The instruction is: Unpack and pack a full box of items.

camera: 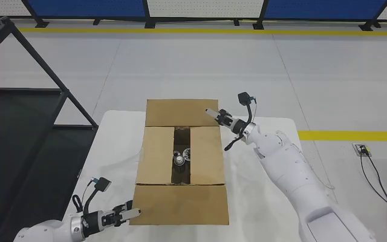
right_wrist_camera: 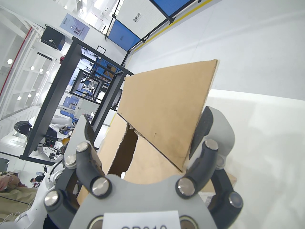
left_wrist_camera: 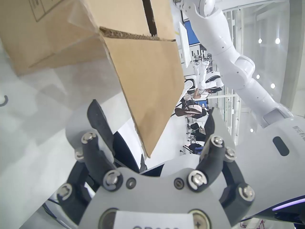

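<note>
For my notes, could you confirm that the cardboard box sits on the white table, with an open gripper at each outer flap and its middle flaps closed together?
Nearly: the top view shows the middle flaps apart, with a dark gap between them. The cardboard box, white table and open left gripper and right gripper are as stated.

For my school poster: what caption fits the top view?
Cardboard box on a white table, its middle flaps parted over items, left gripper and right gripper at opposite end flaps.
</note>
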You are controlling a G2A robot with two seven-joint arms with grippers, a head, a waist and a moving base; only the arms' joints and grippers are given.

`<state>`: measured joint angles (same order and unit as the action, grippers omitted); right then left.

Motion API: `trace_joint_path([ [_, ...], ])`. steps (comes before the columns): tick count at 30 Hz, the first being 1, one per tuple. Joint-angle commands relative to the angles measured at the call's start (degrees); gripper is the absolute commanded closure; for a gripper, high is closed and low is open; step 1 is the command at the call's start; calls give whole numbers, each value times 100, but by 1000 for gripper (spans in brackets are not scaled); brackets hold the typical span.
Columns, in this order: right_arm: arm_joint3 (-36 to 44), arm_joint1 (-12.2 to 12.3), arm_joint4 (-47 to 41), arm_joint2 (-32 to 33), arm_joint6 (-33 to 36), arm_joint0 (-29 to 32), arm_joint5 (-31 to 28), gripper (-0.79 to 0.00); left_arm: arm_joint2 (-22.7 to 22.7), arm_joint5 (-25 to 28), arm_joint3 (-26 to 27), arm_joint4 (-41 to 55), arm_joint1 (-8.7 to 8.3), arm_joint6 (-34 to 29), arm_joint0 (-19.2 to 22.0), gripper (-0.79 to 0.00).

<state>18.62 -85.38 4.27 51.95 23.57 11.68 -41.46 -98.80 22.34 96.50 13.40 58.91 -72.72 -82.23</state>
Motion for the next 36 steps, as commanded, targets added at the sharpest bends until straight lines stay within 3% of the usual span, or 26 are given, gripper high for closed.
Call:
trace_joint_path([
  [1, -34, 1, -35, 24, 88, -16, -103, -785, 36, 7, 10, -7, -11, 7, 13, -785],
  [19, 84, 136, 16, 258, 261, 15, -779, -785, 202, 172, 145, 290, -96, 245, 92, -785],
  [36, 997, 411, 281, 488, 569, 365, -1117, -785, 190, 258, 586, 693, -123, 1067, 76, -785],
])
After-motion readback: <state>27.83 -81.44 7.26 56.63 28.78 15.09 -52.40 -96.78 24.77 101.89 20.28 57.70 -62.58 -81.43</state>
